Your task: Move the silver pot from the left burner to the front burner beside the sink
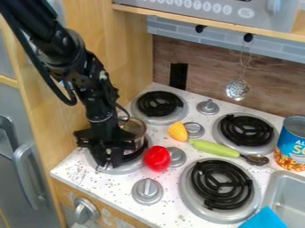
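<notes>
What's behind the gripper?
Part of a shiny metal pot shows behind the gripper, beside a partly visible burner. Arm and gripper cover the rest of both; can't make out what's in the pot, if anything.

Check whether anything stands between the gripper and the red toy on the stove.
Nothing visible stands between the gripper and the red toy; only the low burner spans the gap. The pot is farther back.

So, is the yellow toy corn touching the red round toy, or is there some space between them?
Apart. The camera view shows a strip of speckled white counter between the yellow toy corn and the red round toy.
</notes>
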You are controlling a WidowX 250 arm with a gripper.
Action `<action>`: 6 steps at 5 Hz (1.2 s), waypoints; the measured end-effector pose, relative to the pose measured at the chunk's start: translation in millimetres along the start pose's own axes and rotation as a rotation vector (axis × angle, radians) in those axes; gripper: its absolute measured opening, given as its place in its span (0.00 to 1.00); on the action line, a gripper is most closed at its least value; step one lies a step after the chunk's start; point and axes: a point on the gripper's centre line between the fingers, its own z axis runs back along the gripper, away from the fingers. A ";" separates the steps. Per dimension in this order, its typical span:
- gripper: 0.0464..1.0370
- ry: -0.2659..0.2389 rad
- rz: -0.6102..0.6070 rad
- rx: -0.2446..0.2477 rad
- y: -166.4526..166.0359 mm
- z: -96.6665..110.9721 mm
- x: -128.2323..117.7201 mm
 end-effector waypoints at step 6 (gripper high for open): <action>0.36 -0.063 -0.126 -0.110 -20.3 12.4 -12.0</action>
